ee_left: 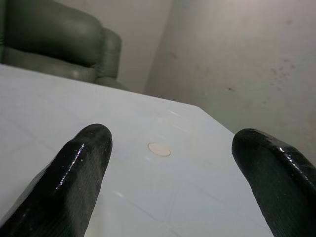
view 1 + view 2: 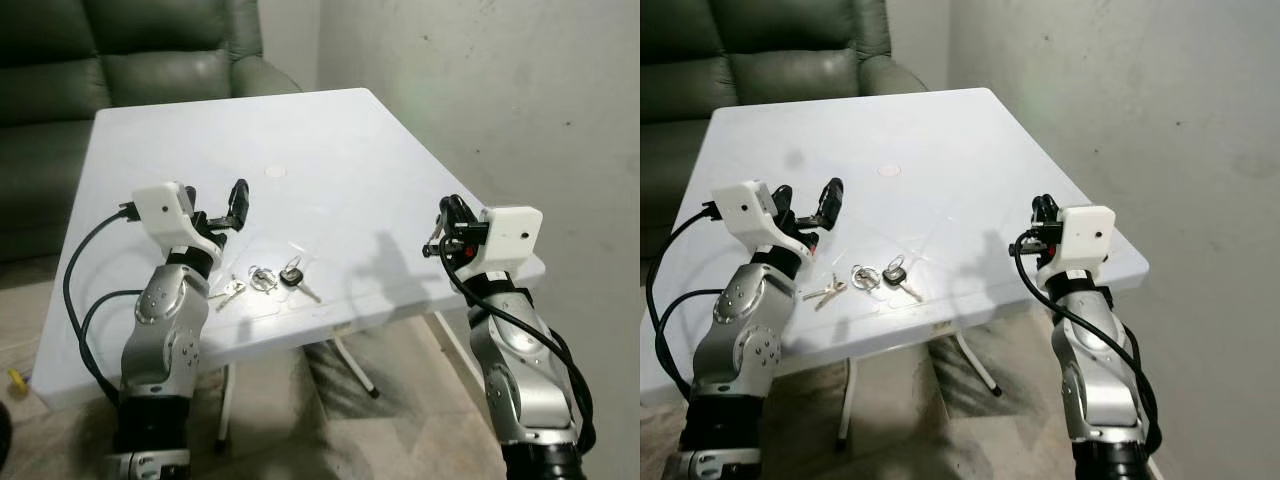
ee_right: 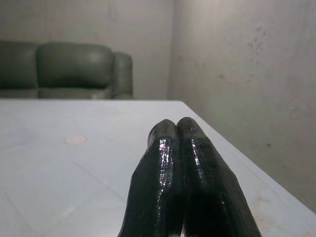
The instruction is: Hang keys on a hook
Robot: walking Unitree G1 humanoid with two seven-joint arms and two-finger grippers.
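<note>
A bunch of keys (image 2: 264, 279) lies flat on the white table (image 2: 330, 130) near its front edge. It has a metal ring, a black-headed key (image 2: 292, 277) and silver keys (image 2: 232, 290). My left gripper (image 2: 222, 208) hovers well above the table, behind and slightly left of the keys. It is open, and the left wrist view shows its fingers (image 1: 74, 173) wide apart with nothing between them. My right gripper (image 2: 450, 215) is raised over the table's right front corner, well to the right of the keys. It is shut, its fingertips (image 3: 168, 133) pressed together and empty.
A dark green sofa (image 2: 150, 50) stands behind the table. A bare grey wall (image 2: 500, 100) runs along the right. A small round cap (image 2: 274, 171) marks the table's middle. The table's legs (image 2: 352, 362) show below its front edge, and a yellow object (image 2: 14, 381) lies on the floor at the left.
</note>
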